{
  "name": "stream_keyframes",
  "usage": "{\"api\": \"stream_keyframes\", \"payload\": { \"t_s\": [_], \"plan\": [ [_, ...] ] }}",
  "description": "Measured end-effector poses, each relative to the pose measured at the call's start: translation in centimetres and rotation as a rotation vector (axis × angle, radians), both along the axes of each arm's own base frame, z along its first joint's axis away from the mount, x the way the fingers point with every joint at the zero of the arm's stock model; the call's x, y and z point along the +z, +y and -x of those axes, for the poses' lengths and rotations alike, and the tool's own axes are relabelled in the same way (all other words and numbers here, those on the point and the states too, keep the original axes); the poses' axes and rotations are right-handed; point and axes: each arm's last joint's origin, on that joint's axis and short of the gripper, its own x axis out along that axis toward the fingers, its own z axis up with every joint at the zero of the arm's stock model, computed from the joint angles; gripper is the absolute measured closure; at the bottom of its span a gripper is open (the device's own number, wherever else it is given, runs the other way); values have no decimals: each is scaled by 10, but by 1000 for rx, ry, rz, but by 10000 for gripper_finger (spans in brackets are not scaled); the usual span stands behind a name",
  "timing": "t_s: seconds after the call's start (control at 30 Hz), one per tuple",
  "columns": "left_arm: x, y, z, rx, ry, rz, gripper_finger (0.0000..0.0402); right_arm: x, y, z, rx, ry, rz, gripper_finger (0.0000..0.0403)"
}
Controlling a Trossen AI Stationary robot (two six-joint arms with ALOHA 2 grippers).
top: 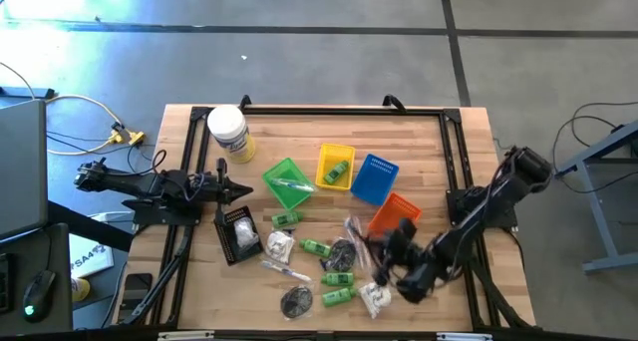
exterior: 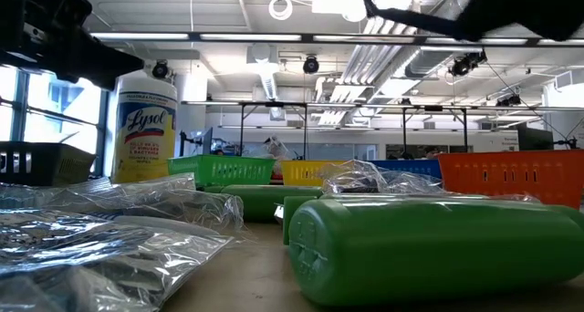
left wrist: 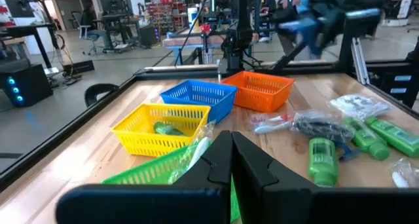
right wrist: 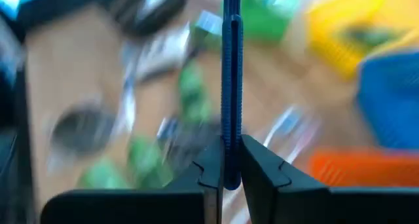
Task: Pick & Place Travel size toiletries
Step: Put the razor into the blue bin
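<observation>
The left claw (top: 239, 189) hangs shut and empty near the counter's (top: 299, 132) left edge, just beside the green basket (top: 286, 181). Right of it sit the yellow basket (top: 335, 166) with 1 green bottle (top: 337, 170) inside, the blue basket (top: 375, 178) and the orange basket (top: 395, 213). Toiletries lie scattered in front: green bottles (top: 337, 279), black pouches (top: 295, 300), sachets (top: 278, 245). The right claw (right wrist: 226, 166), near the orange basket, pinches a thin blue stick (right wrist: 232, 67) upright.

toiletries (top: 329, 261) scattered on table; thin blue stick (right wrist: 232, 86) upright between fingers.
</observation>
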Motion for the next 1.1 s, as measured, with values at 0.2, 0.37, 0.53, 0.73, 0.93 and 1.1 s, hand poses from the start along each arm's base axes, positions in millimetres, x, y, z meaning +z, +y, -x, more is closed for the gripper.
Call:
{"api": "stream_keyframes", "payload": {
  "t_s": [0.2,0.37,0.53,0.73,0.93,1.1],
  "plan": [
    [1,0,0,0,-9,1,402,24,-59,-5,-211,-1,99,376],
    [1,0,0,0,-8,1,402,19,-105,-9,-399,12,11,376],
    [0,0,0,-1,-1,9,402,-4,-131,-8,-468,142,-148,377],
    [-2,0,0,-1,15,24,401,-17,-148,-7,-527,207,-265,377],
    [-2,0,0,-2,15,28,402,-25,-158,-17,-509,257,-328,377],
    [-2,0,0,-3,14,28,402,-35,-166,-21,-544,316,-370,378]
  ]
}}
